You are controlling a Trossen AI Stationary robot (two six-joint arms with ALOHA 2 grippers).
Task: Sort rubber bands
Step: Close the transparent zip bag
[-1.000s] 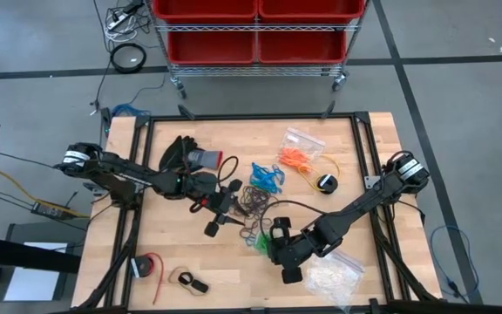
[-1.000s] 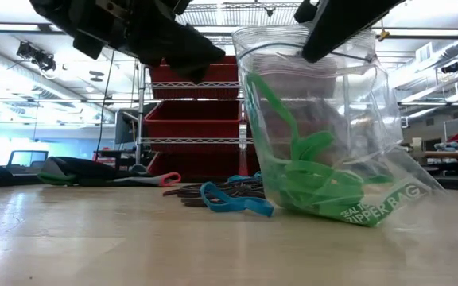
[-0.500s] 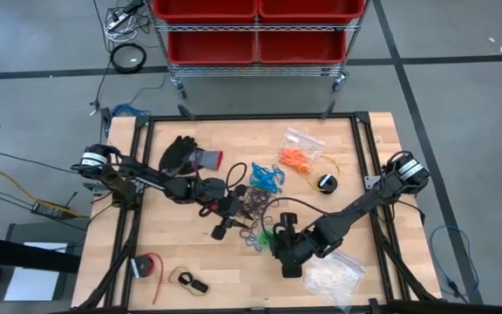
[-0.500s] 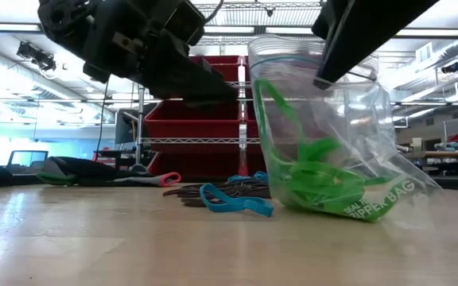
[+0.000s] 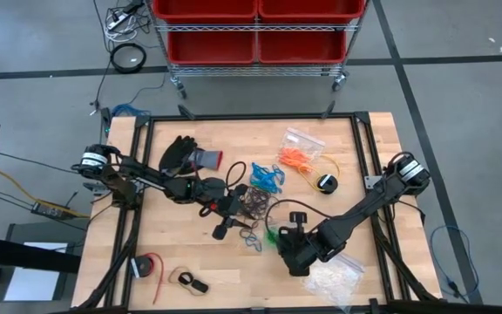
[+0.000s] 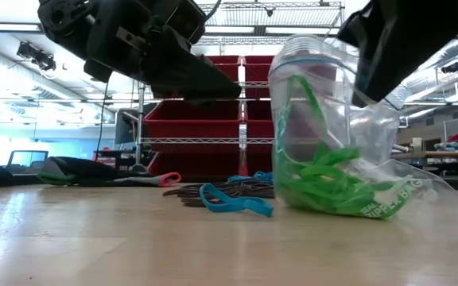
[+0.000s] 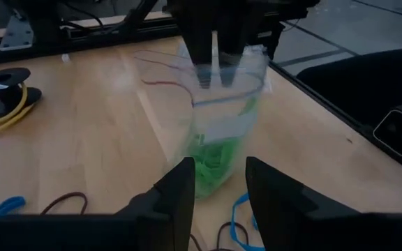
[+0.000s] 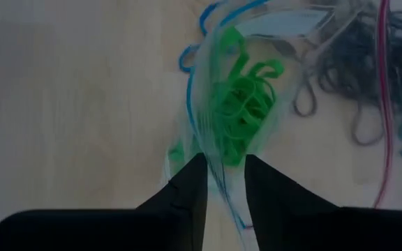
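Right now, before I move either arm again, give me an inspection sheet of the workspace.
Surface: wooden table, bare at the front middle.
Job's things: green rubber bands inside a clear zip bag standing upright; blue bands and dark bands lie loose mid-table; orange bands in a clear zip bag at the back right.
Clutter: black glove; bag of whitish pieces; red tape roll.
Grippers: right gripper straddles the bag's rim, fingers slightly apart; left gripper open, empty, facing the bag.
Cables: yellow cable near the orange bands.
Surroundings: red bins on a wire rack behind the table.
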